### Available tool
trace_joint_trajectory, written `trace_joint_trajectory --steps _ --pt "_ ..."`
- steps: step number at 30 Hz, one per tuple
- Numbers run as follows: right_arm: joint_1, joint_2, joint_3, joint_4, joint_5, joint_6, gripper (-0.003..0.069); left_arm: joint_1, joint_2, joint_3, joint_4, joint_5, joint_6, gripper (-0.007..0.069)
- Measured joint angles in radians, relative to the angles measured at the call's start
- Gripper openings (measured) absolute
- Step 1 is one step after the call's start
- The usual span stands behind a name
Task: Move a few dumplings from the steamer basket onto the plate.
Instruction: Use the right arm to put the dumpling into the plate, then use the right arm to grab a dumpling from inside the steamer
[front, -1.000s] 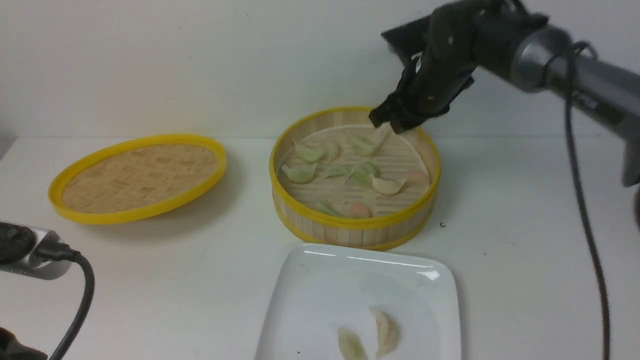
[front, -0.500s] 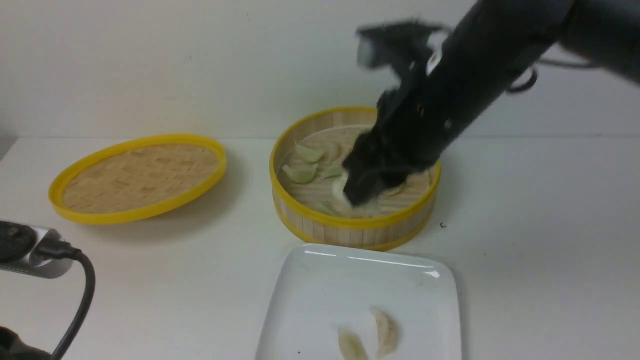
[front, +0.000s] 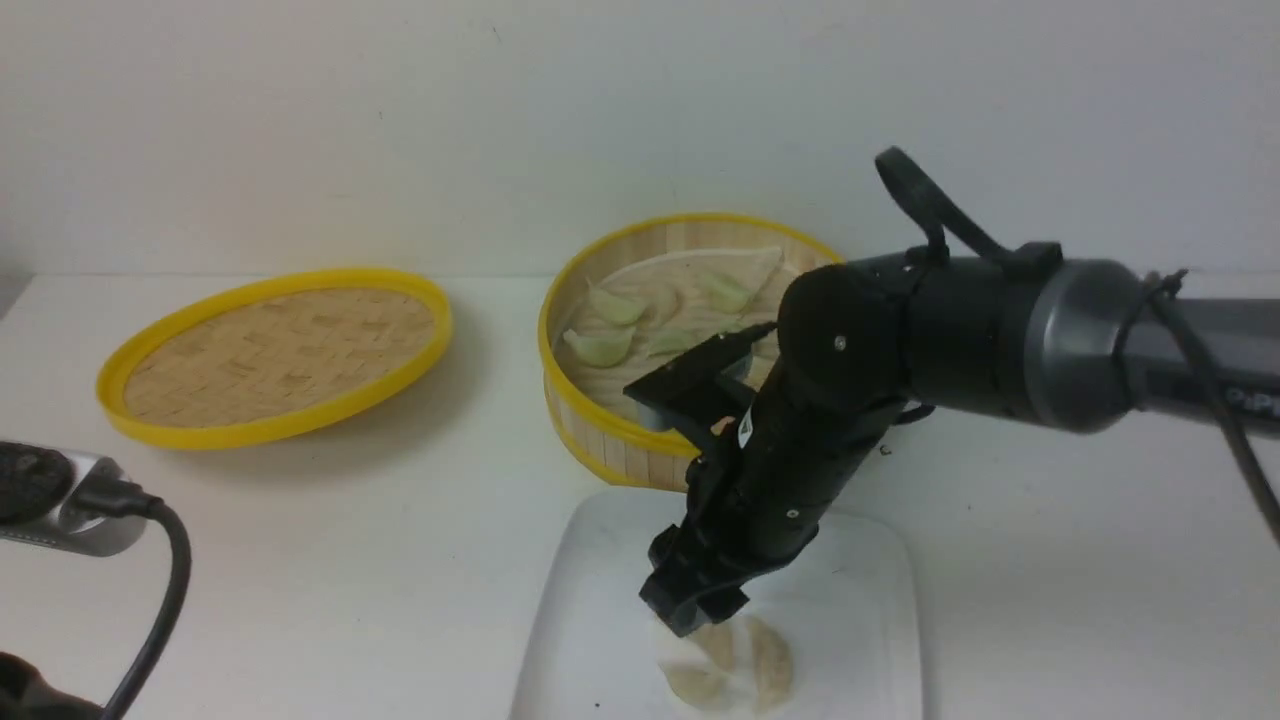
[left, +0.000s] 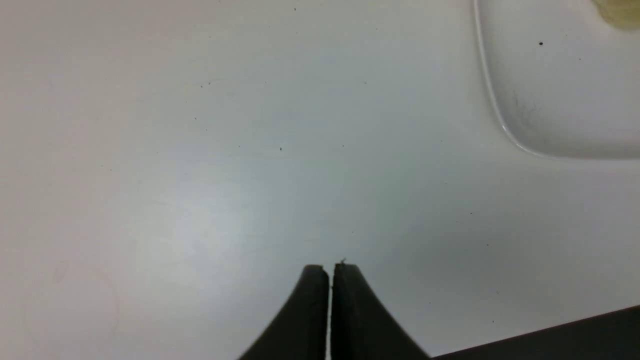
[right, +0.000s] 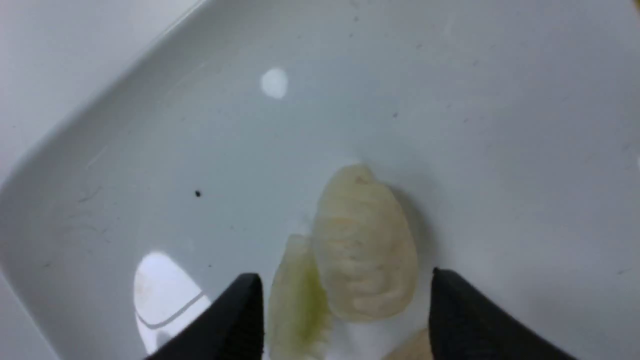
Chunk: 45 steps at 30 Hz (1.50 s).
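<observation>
Jaws apart low over the plate (right: 150, 150), the right gripper (right: 344, 277) seems to be releasing a dumpling (right: 365, 250); next, it should lift clear toward the steamer basket (front: 590, 430).

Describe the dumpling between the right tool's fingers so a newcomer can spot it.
Find the white square plate on the near side of the bamboo steamer basket. The right tool is open over its near half, with the dumpling between the fingers. It is plump and cream, unlike the flatter greenish dumpling beside it.

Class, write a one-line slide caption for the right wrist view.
The right pincer, open, above dumplings lying on the white plate.
</observation>
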Motion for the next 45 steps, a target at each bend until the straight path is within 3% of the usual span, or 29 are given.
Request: trace_joint_trajectory --steps 2,6,13,22,24,27,29,36,42,45 --pt "-0.011 -0.005 -0.072 -0.063 0.029 0.005 0.0487 0.0 0.0 0.0 0.0 0.0 0.0 -0.0006" --pt "-0.088 -0.001 -0.221 -0.18 0.017 0.041 0.0513 0.0 0.0 0.0 0.0 0.0 0.0 -0.0006" --pt "-0.22 0.148 -0.412 -0.214 -0.005 0.033 0.0514 0.0 0.0 0.0 -0.001 0.0 0.0 -0.0006" --pt "-0.232 0.338 -0.475 -0.241 -0.077 -0.01 0.0514 0.0 0.0 0.0 -0.001 0.0 0.0 -0.0006" --pt "-0.232 0.362 -0.475 -0.253 -0.093 0.001 0.0494 0.0 0.0 0.0 -0.001 0.0 0.0 -0.0006" --pt "-0.232 0.367 -0.477 -0.267 -0.094 0.035 0.0402 0.0 0.0 0.0 -0.001 0.0 0.0 -0.0006" --pt "-0.232 0.351 -0.504 -0.275 -0.052 0.077 0.0189 0.0 0.0 0.0 -0.001 0.0 0.0 -0.0006" --pt "-0.232 0.211 -0.599 -0.25 0.157 0.098 0.0176 0.0 0.0 0.0 -0.001 0.0 0.0 -0.0006" --pt "-0.231 0.001 -0.54 -0.022 0.262 0.055 0.0176 0.0 0.0 0.0 0.0 0.0 0.0 -0.0006" --pt "-0.206 -0.092 -0.357 0.084 0.264 0.021 0.0176 0.0 0.0 0.0 0.0 0.0 0.0 -0.0006"
